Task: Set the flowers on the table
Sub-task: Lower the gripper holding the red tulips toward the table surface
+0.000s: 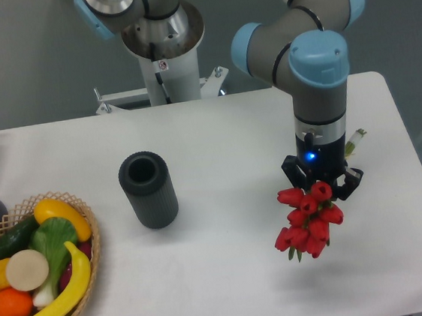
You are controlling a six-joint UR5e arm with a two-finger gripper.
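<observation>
One small bunch of red tulip buds on thin green stems point(308, 222) hangs head-down from the black two-finger gripper point(323, 178) of the grey-and-blue arm, over the right half of the large white tabletop with rounded corners point(232, 141). The fingers look closed in on the stems, though the buds hide the actual pinch, so I take it as holding the flowers rather than see it plainly. The lowest buds are clear of the surface, not brushing it. To my eye the carrying is about over and the setting-down is the step in hand: the next move calls for lowering until the blooms rest on the white top, then spreading the fingers and lifting straight up. There is plenty of bare room beneath and to the left; the dark ribbed upright cylinder point(148, 189) stands well apart, and the round wicker basket of plastic fruit and vegetables point(38, 268) farther still. The right and front edges are nearer, so drifting that way risks the bunch rolling off.
</observation>
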